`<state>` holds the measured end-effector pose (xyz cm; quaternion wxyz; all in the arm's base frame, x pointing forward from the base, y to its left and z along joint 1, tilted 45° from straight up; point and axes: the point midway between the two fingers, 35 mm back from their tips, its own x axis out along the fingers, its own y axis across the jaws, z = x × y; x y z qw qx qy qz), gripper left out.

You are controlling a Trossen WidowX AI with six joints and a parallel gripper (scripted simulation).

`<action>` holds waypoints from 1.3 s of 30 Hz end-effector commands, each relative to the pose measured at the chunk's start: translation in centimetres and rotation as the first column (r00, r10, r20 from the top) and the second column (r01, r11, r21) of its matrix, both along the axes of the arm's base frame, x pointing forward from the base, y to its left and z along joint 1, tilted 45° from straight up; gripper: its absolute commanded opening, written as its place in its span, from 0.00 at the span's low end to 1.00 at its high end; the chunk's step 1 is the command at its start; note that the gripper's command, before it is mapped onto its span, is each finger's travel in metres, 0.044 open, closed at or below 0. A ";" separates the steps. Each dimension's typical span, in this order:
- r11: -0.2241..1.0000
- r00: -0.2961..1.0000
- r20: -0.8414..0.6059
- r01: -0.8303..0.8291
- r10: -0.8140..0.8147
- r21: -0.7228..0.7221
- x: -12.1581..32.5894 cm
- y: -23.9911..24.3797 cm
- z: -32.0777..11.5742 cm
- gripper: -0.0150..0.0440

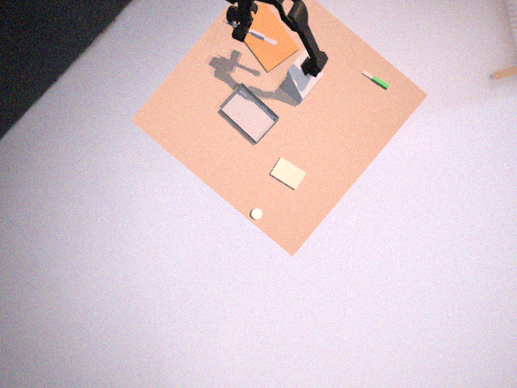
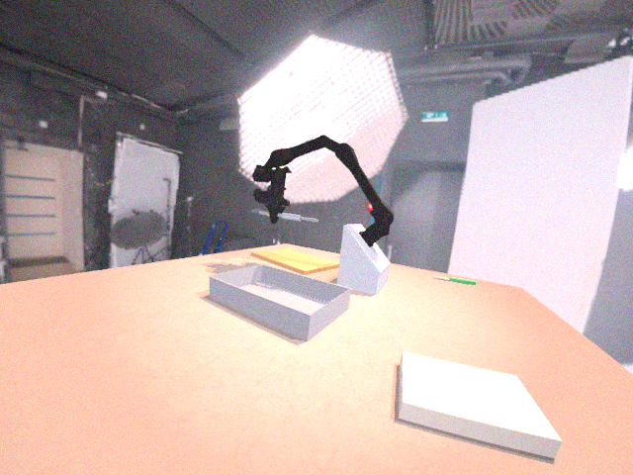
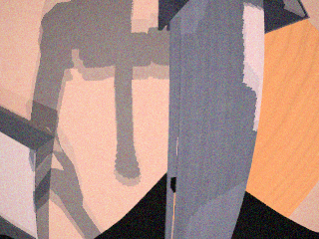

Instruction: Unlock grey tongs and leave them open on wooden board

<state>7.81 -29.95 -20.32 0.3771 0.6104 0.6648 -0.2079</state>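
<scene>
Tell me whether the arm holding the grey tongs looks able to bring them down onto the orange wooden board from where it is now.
Probably yes. The tool grips the grey tongs high above the orange wooden board, whose surface looks bare, with nothing visible between them.

Dark, studio-like room with grey walls and ceiling. Large octagonal softbox light glows at the back. Tall white panel stands at right. Pale door and lit shelving at left. Small green sign high on rear wall.
</scene>
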 end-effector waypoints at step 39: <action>0.923 0.867 -0.318 0.351 -0.383 -0.155 -16.4 2.4 -1.4 0.00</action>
